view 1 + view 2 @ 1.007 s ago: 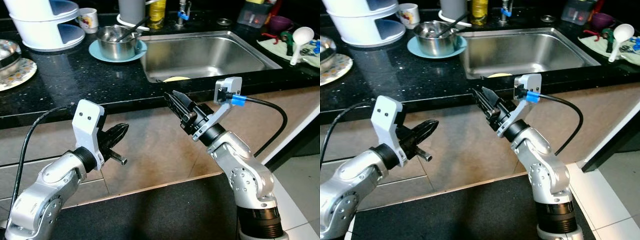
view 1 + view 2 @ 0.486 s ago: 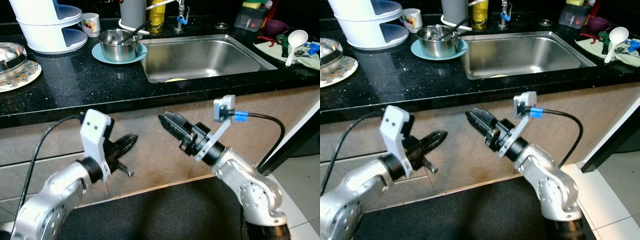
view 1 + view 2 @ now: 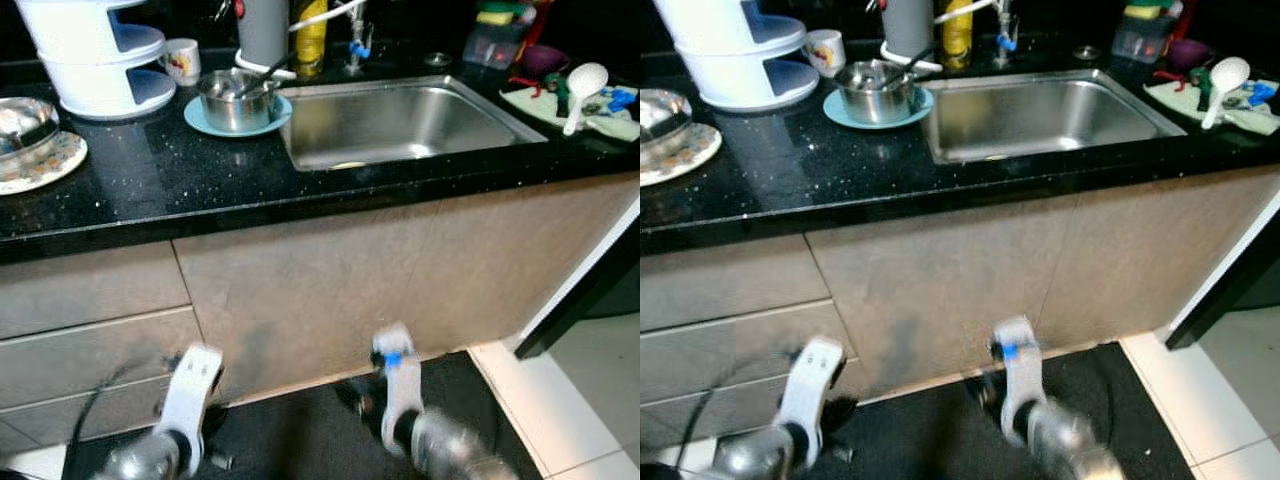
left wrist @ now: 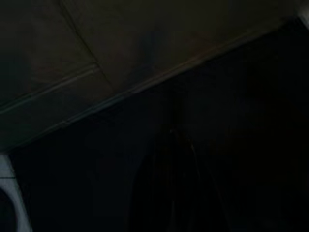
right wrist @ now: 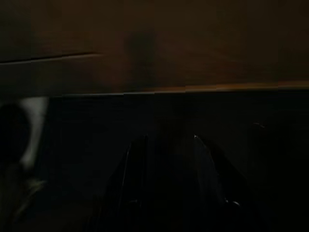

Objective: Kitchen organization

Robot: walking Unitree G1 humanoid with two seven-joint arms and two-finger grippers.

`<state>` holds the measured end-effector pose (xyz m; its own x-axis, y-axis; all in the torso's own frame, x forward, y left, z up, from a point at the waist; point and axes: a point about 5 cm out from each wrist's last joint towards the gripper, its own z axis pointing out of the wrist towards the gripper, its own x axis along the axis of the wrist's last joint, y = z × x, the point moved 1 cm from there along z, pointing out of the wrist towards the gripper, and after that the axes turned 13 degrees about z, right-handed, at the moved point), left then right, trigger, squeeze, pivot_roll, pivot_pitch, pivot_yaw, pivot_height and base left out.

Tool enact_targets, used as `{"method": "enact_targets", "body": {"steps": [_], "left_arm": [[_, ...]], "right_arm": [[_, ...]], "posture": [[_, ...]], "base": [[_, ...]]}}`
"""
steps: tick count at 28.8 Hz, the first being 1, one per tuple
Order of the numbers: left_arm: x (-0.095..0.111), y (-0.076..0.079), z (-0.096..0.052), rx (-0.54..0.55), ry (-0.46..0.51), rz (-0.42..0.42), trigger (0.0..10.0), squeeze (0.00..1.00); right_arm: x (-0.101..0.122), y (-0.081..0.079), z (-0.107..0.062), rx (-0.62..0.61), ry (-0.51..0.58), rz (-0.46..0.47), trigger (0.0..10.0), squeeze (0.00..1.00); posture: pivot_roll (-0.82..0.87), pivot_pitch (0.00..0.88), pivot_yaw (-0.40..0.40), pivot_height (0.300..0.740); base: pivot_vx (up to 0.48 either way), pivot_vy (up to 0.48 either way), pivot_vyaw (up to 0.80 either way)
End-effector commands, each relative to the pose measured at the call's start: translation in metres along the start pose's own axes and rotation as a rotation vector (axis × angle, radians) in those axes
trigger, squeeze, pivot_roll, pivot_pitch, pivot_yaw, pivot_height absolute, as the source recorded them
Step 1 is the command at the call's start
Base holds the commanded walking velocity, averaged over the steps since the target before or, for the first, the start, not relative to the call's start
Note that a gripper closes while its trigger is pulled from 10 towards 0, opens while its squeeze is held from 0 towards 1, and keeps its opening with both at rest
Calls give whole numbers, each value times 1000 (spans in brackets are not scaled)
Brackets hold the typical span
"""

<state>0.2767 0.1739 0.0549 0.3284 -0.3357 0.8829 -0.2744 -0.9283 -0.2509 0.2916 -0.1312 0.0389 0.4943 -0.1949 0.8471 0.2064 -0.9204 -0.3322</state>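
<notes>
Both arms hang low and blurred: left tool [image 3: 205,440] at 7 o'clock, right tool [image 3: 365,400] at 6; grip unreadable. Steel pot [image 3: 232,98] on black speckled tabletop [image 3: 180,175]; no legible labels.

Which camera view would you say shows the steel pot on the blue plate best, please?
The left eye view: the steel pot sits sharp and whole on the blue plate beside the sink, a utensil handle sticking out. The right eye view shows the same, slightly softer. Both wrist views are dark, showing cabinet front and floor.
</notes>
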Motion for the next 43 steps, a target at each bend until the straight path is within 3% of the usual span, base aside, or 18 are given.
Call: {"method": "enact_targets", "body": {"steps": [1,5,8,11,15,27,37,39,43], "left_arm": [[-11,-3,0,57,-8,-20,10000,0],[-24,8,2,65,-62,-73,10000,0],[-35,20,7,45,-112,-37,10000,0],[-37,28,9,-7,-106,-60,10000,0],[-39,36,10,-58,-91,-28,10000,0],[-42,28,12,10,-72,45,10000,0],[-55,30,4,34,-103,-141,10000,0],[-56,30,3,35,-107,-157,10000,0],[-57,28,0,36,-66,-95,10000,0]], "right_arm": [[-7,9,-1,-72,28,-9,10000,0],[-13,14,-1,-127,58,-7,10000,0],[-22,15,0,-137,71,-6,10000,0],[-29,16,0,-143,64,0,10000,0],[-35,17,1,-145,79,53,10000,0],[-43,13,2,-118,74,22,10000,0],[-43,10,5,-85,75,-8,10000,0],[-43,9,5,-83,74,-10,10000,0],[-43,7,6,-69,74,-18,10000,0]], "posture": [[34,216,9,740],[34,216,9,740],[35,222,13,740],[35,222,13,740],[39,230,20,740],[39,237,15,740],[33,239,3,740],[34,239,1,740],[33,239,-1,740]], "base": [[0,0,0],[0,0,0],[0,0,0],[0,0,0],[0,0,0],[0,-110,0],[0,-134,0],[0,0,0],[0,0,0]]}}
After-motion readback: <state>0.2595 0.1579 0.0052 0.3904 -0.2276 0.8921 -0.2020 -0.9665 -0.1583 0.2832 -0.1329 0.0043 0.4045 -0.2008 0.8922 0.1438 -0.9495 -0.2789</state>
